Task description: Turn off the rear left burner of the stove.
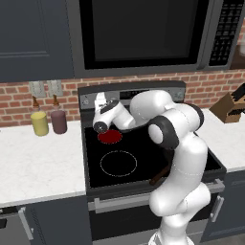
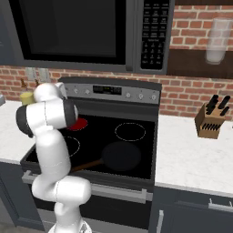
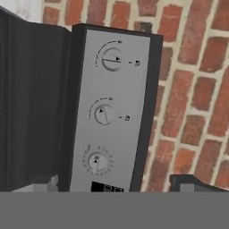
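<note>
Three knobs [image 3: 111,58], gripper [image 3: 114,185] apart, burner [image 1: 110,136] glowing

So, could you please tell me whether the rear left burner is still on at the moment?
On. The rear left burner glows red on the stove, while the front ring beside it is plain black.

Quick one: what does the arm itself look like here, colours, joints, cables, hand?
Glossy white arm of rounded, tube-like segments, with dark grey rings at the joints. No outside cables or markings show. The hand is white; in the hand view one dark, blocky finger tip rises at the bottom, with a pale one opposite it.
</note>
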### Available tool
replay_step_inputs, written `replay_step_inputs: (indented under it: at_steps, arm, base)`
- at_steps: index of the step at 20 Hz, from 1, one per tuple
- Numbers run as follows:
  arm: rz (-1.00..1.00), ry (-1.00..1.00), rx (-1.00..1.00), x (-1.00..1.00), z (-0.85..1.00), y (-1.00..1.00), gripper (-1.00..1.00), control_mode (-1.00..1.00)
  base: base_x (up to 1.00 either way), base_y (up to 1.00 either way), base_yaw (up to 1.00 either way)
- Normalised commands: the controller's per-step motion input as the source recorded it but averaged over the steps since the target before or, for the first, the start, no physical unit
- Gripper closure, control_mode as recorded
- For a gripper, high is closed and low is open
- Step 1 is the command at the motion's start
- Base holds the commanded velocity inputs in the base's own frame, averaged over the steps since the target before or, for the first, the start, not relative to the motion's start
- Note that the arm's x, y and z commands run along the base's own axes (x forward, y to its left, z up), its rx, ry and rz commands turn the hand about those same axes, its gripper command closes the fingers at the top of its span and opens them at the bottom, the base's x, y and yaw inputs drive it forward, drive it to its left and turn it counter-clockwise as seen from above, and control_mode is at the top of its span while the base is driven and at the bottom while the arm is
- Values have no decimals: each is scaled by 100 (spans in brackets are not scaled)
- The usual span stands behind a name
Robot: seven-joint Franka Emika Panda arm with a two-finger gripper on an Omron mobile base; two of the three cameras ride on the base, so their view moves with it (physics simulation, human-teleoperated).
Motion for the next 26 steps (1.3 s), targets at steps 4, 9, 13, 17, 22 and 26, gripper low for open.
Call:
replay_step_inputs:
  at_steps: [4, 9, 13, 17, 22, 26]
  arm:
    - [0, 0, -2, 28, -6, 16, -100, -100]
    - [0, 0, 0, 40, 0, 5, -100, -100]
    - [0, 0, 0, 46, 0, 0, -100, -100]
    - [0, 1, 0, 43, 0, 0, -100, -100]
    - [0, 0, 0, 16, -9, -5, -100, -100]
    - [0, 0, 0, 0, -19, -18, -100, -100]
  base:
    - [0, 0, 0]
    - [0, 0, 0]
    - [0, 0, 0]
    - [0, 0, 0]
    - [0, 0, 0]
    - [0, 0, 0]
